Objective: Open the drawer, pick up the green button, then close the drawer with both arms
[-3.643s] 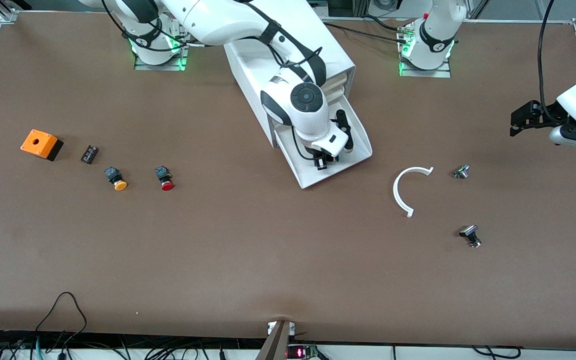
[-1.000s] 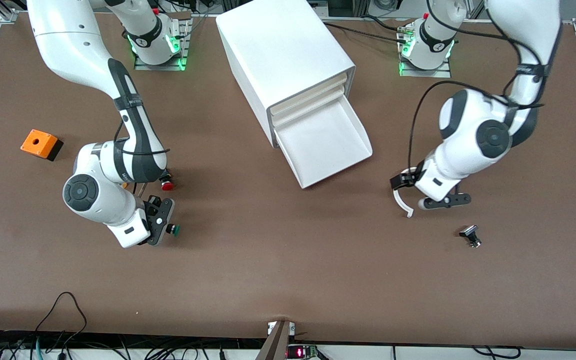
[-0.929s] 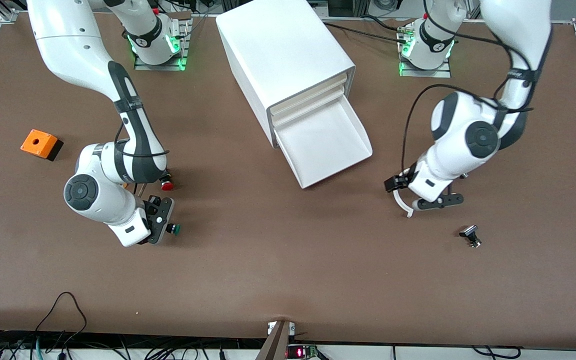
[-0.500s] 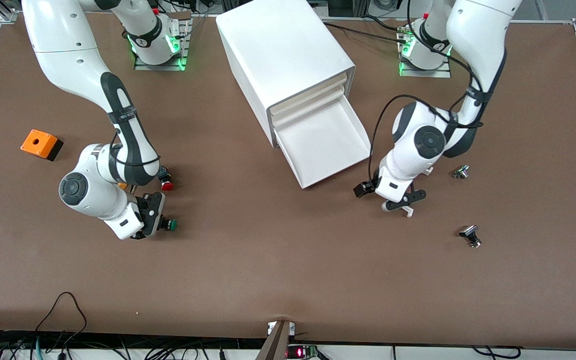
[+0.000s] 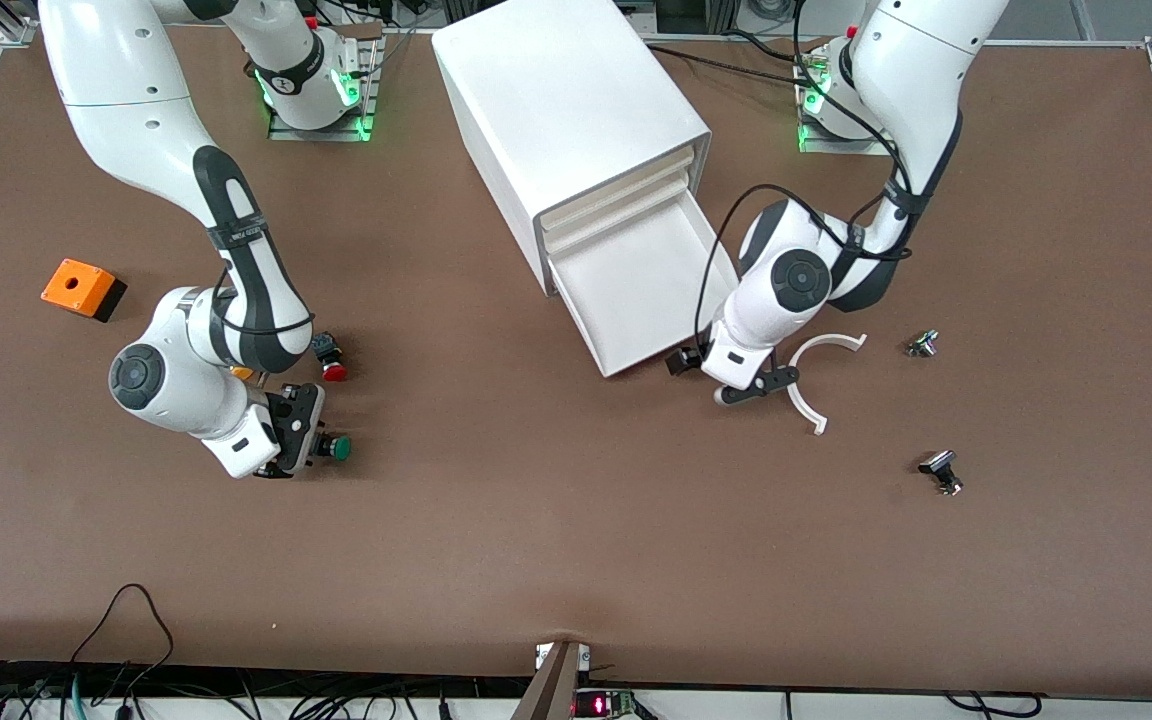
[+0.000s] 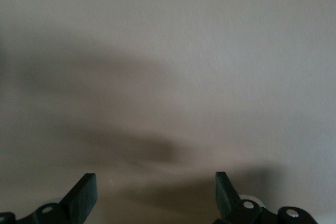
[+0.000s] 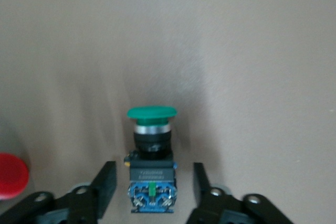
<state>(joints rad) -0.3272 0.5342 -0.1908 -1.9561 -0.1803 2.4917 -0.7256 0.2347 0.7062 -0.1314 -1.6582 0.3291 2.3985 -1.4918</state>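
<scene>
Jaws of the right gripper (image 7: 149, 182) stand apart on either side of the button (image 7: 151, 169), with a small gap showing at each side of its dark body, so they pinch nothing. The button (image 5: 334, 447) lies on its side on the worktop (image 5: 536, 540), green cap pointing away from the gripper, toward the right arm's end and nearer the front camera than the red-capped button (image 5: 330, 358). Bare brown worktop runs wide from it toward the front edge.

Jaws of the left gripper (image 5: 726, 378) are spread wide over bare worktop just off the open drawer's (image 5: 636, 290) front corner, holding nothing; the wrist view shows both fingers (image 6: 81, 195) far apart. A white curved piece (image 5: 808, 378) lies just beside it.

Farther back, the drawer stands pulled out of the white cabinet (image 5: 566, 110), its tray bare. The right arm bends down from its base with the wrist turned toward the middle of the worktop; the left arm folds at the elbow and reaches down beside the drawer.
</scene>
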